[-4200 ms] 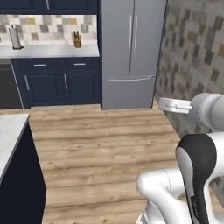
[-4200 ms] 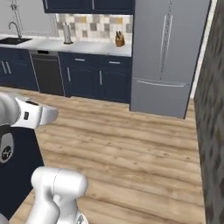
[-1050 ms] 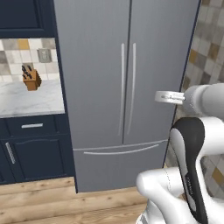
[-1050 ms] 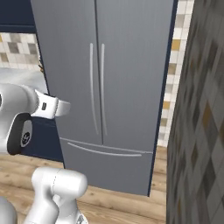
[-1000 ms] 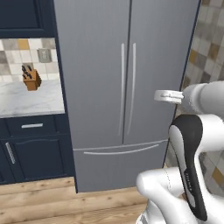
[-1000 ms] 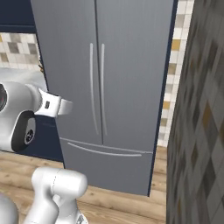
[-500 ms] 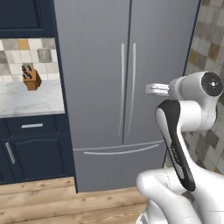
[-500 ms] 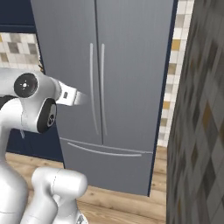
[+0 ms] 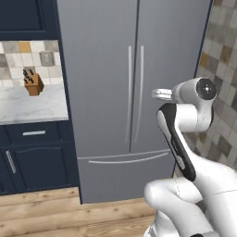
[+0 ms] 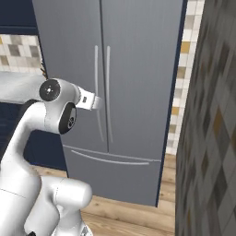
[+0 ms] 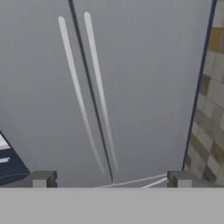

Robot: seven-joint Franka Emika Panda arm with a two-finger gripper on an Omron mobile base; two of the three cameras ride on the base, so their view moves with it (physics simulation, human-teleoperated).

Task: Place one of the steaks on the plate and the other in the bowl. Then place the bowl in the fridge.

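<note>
On the far left, a knife block [image 9: 33, 84] sat on the pale counter [image 9: 28, 102] under a tiled wall, with navy cabinets [image 9: 32, 157] below it, well off to the side of the action. Moving right, the fridge [image 9: 134, 92] filled the middle of the scene, both doors shut, its two long handles [image 9: 135, 92] running side by side down the centre seam and the drawer handle curving across below them. The gripper [image 11: 111, 178] was raised in front of those doors, pointed at them, and its jaws stood wide apart with nothing between them; in the hand view the two fingertips [image 11: 41, 178] framed the lower ends of the handles, which sat about midway between the two tips, with a clear gap between the tips and the door face. In the left base view the gripper [image 9: 160, 94] hung just right of the handles, over the right-hand door. Further right, the fridge's dark edge met a tiled wall [image 9: 221, 83], and in the right base view a dark speckled wall [image 10: 209, 138] closed in hard on that side, leaving wood floor [image 10: 133, 216] open only in front of the fridge.
</note>
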